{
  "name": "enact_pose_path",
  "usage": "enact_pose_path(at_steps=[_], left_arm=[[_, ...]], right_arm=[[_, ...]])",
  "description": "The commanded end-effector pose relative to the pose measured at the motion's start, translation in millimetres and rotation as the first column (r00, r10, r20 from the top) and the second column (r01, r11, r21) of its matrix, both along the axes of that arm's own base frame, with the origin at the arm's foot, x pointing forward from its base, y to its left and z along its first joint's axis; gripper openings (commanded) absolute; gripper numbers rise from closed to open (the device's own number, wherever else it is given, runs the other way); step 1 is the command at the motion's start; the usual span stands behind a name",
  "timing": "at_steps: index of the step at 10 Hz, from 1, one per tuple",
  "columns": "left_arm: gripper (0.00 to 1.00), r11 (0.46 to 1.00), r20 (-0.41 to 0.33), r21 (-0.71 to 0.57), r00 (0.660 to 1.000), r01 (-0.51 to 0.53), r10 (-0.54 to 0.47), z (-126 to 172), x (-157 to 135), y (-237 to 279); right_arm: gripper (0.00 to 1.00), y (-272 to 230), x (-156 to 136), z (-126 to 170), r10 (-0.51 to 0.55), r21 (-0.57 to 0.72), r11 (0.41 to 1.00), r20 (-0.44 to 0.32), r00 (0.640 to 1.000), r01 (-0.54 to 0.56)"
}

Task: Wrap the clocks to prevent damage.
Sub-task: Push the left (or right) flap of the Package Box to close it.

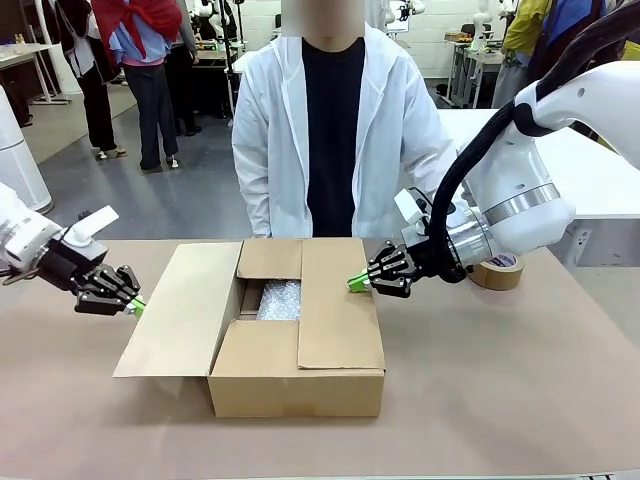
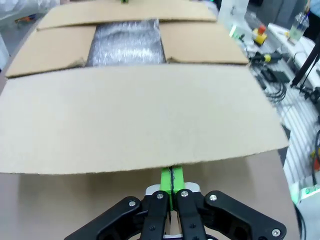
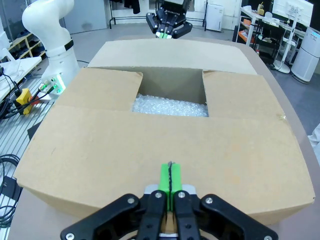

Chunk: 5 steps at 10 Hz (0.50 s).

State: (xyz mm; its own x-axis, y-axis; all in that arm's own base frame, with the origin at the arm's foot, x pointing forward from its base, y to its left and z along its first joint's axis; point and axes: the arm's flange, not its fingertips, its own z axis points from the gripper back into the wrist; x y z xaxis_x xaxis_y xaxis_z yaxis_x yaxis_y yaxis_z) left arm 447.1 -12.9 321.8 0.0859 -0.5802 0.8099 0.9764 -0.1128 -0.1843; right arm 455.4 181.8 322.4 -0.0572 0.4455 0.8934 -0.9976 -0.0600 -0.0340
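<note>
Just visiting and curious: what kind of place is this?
Likely a robotics lab: a white left arm and right arm flank a cardboard carton, and a person in a white coat stands opposite.

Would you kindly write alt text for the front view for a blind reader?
A brown carton sits half-closed on a table, a bubble-wrap bundle visible inside. The shut left claw is at its outspread flap, the shut right claw on a folded flap.

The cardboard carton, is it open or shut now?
Partly shut. On the carton, one long flap lies folded over the top, the other flap spreads outward, and bubble wrap shows through the gap.
</note>
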Motion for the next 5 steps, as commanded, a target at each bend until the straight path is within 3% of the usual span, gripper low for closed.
enact_pose_path(at_steps=[1,5], left_arm=[[0.00,0.997,-0.041,-0.079,0.999,-0.022,0.019,14.4,11.2,-1.0],[0.00,0.990,-0.045,-0.140,0.999,0.011,-0.017,33.8,9.0,-27.0]], right_arm=[[0.01,0.0,-0.3,-4.1,-0.006,-0.006,1.000,-0.006,1.000,0.006],[0.01,0.0,-0.3,-4.1,-0.006,-0.006,1.000,-0.006,1.000,0.006]])
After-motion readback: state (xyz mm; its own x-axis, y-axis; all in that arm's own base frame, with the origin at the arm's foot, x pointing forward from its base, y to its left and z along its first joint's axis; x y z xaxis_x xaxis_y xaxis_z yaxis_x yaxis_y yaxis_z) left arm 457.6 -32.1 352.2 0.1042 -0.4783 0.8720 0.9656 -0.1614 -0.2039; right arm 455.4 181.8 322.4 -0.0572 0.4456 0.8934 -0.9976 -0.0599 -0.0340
